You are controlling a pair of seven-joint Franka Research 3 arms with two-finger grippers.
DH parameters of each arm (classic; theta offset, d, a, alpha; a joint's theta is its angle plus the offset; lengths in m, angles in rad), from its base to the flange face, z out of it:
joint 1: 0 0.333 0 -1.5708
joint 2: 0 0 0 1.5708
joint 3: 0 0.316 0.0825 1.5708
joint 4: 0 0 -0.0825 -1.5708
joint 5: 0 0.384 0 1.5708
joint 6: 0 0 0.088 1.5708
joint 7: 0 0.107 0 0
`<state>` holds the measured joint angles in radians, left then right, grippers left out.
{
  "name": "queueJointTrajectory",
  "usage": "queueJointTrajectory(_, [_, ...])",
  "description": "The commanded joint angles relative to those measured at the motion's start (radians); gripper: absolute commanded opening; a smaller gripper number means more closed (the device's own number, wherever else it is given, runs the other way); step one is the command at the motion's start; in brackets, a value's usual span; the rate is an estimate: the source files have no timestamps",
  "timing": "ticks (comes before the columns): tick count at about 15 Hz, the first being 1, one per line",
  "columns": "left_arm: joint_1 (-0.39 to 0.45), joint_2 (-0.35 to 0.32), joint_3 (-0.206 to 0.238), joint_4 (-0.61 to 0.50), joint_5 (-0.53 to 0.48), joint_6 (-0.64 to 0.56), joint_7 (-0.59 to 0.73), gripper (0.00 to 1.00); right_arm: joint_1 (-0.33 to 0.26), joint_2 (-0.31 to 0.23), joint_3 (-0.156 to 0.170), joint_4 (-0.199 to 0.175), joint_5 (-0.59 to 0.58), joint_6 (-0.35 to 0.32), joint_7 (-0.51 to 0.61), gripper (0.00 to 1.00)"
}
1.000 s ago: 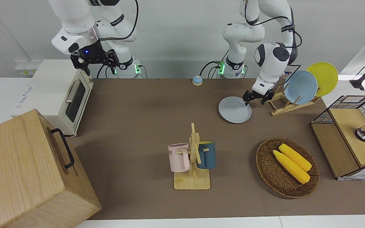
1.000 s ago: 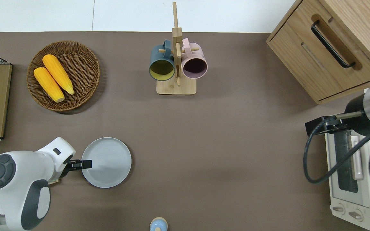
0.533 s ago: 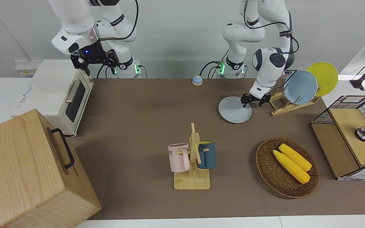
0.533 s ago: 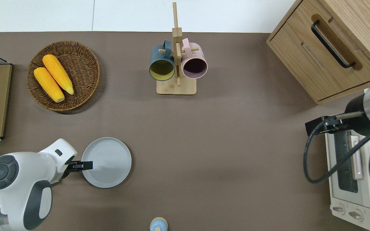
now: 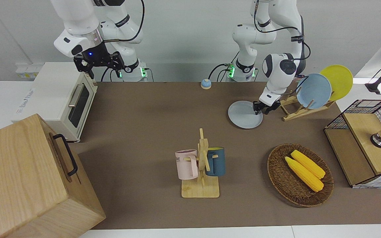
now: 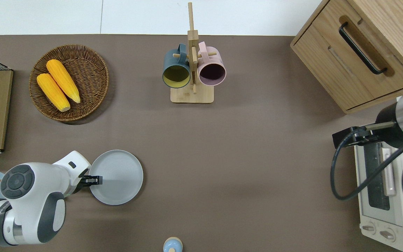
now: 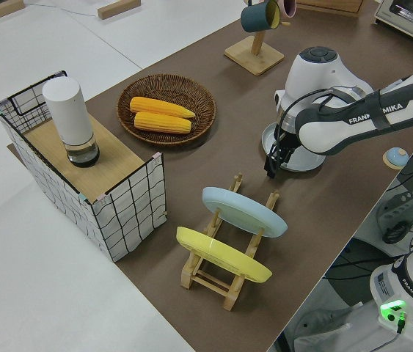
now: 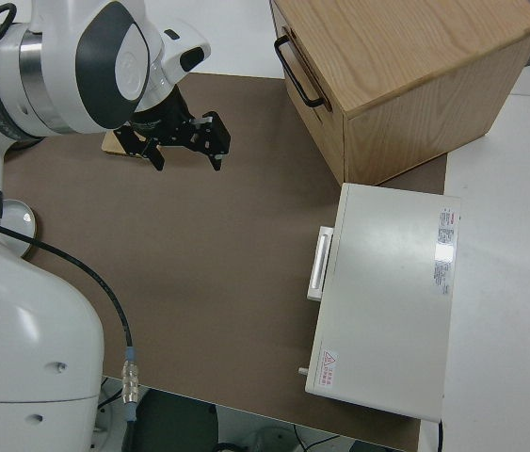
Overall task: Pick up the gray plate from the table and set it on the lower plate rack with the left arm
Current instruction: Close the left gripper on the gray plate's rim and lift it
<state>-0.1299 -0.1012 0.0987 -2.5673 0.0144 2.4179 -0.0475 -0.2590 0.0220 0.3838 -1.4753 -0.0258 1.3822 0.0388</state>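
The gray plate [image 5: 243, 116] [image 6: 119, 176] lies flat on the brown table, near the robots at the left arm's end. My left gripper [image 5: 260, 110] [image 6: 94, 180] [image 7: 271, 167] is down at the plate's rim, on the edge that faces the lower plate rack [image 5: 291, 115] [image 7: 213, 282]. The rack stands beside the plate, closer to the table's end, and holds a light blue plate [image 5: 313, 91] and a yellow plate [image 5: 337, 81] upright in its slots. The right gripper [image 5: 99, 62] [image 8: 184, 141] is parked, open and holding nothing.
A wicker basket [image 5: 278, 175] with two corn cobs sits farther from the robots than the plate. A wooden mug stand [image 5: 200, 190] with two mugs is mid-table. A wire-sided box [image 5: 362, 112], a toaster oven [image 5: 61, 99], a wooden cabinet [image 5: 21, 178] and a small bell [image 5: 205, 84] stand around.
The left arm has lowered, bringing the gripper down onto the gray plate's rim. The plate has not moved, nor has the right arm.
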Motion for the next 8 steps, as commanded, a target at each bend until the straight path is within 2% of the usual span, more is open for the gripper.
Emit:
queueJointTrajectory(1, [-0.014,0.001,0.006,-0.007,-0.010,0.021,-0.005,0.01,-0.023,-0.002,0.021,0.007,-0.006,-0.011,0.012,0.983])
queueJointTrajectory(8, [-0.017,0.000,0.006,0.027,-0.011,0.001,-0.002,0.00,-0.023,-0.002,0.021,0.007,-0.006,-0.011,0.012,0.983])
